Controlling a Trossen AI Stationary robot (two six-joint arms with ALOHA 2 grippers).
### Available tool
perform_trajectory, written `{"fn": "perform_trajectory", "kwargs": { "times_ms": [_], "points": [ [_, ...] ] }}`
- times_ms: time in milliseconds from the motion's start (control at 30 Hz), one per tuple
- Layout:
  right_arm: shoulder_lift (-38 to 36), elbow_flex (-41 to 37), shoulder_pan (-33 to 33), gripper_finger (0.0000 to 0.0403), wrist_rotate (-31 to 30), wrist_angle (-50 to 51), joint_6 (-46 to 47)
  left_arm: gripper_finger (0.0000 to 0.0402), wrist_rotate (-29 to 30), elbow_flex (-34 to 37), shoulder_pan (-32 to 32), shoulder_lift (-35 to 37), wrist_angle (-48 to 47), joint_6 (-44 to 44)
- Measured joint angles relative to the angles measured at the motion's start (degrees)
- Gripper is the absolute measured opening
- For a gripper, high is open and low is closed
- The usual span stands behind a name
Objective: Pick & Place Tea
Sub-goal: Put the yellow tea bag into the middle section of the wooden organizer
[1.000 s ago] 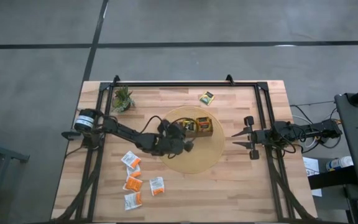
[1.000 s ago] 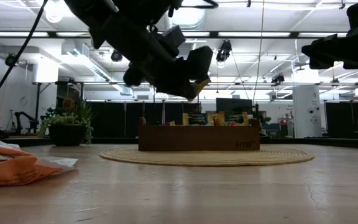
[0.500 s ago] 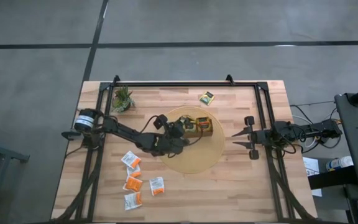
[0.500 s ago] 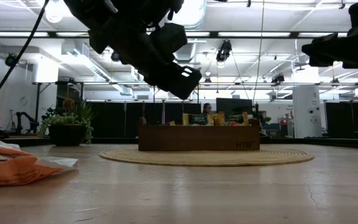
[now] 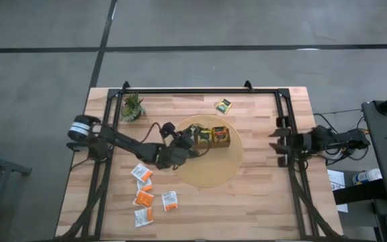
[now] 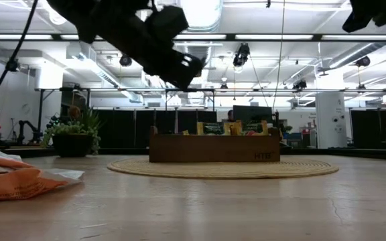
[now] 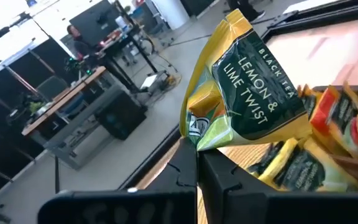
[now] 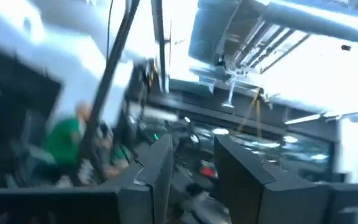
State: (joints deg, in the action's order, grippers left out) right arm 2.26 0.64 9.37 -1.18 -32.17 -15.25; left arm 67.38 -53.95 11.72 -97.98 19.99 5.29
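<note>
The left gripper (image 7: pixel 197 163), pinching a yellow lemon-and-lime tea sachet (image 7: pixel 247 93), has risen and drawn back to the left end of the wooden tray (image 5: pixel 210 136); the right gripper (image 5: pixel 279 143), fingers parted, has retreated from the tray.

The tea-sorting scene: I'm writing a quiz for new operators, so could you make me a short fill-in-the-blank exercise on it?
1. The left tool is shut on a yellow and dark green sachet printed "Lemon & ____ Twist".
2. The wooden tray stands on a round woven ____.
3. The potted plant stands near the table's far ____ corner in the high view.
4. The right tool holds ____.

Missing words: Lime; mat; left; nothing
</note>
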Motion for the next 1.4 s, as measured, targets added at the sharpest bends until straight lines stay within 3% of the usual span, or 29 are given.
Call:
{"fn": "perform_trajectory", "kwargs": {
  "times_ms": [200,367,733,1000,1200,1400],
  "points": [
    [0.3,0.0,0.0,0.0114,0.1,-0.4,13.4,0.0000,1.7,2.0,0.5,4.0,-0.3,2.8],
    [2.1,-0.1,0.0,0.0112,-3.8,0.2,14.0,0.0000,1.8,2.8,-0.3,6.0,0.1,5.6],
    [13.4,-0.1,0.0,0.0121,-5.3,-3.5,16.7,0.0000,-0.7,3.7,-0.2,6.2,0.3,8.4],
    [23.5,1.4,0.0,0.0174,-16.7,-9.1,18.4,0.0000,-0.5,3.8,0.1,6.2,0.4,9.2],
    [31.1,6.1,0.0,0.0228,-19.5,-8.7,24.2,0.0000,0.4,3.8,0.1,6.2,0.4,10.7],
    [41.7,13.2,0.0,0.0249,-23.6,-8.7,27.5,0.0000,0.4,4.0,0.1,6.2,0.4,13.0]
  ]
}}
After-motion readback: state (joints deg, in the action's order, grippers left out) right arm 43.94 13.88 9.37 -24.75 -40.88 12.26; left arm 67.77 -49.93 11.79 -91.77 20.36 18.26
